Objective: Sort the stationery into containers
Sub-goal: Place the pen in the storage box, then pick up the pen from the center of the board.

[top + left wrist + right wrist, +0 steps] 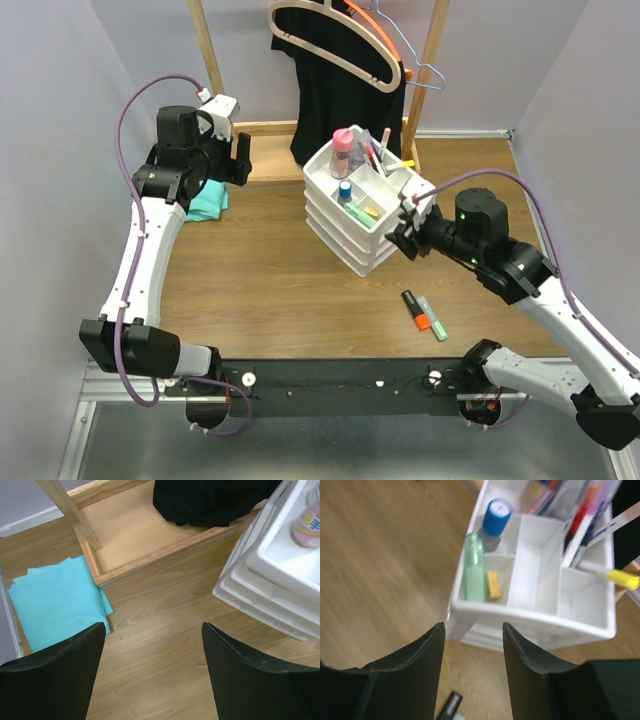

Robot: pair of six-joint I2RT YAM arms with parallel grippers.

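Toward near-right table (260, 275) edge: chunky orange plastic highlighter (419, 312) and green highlighter (434, 320), diagonal, nearward of right gripper (473, 626)
Right gripper: part-open, empty

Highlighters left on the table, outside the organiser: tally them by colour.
Orange highlighter: 1
Green highlighter: 1
Total: 2

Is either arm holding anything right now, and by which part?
Nothing is held: the left gripper and the right gripper both show parted jaws with nothing between them.
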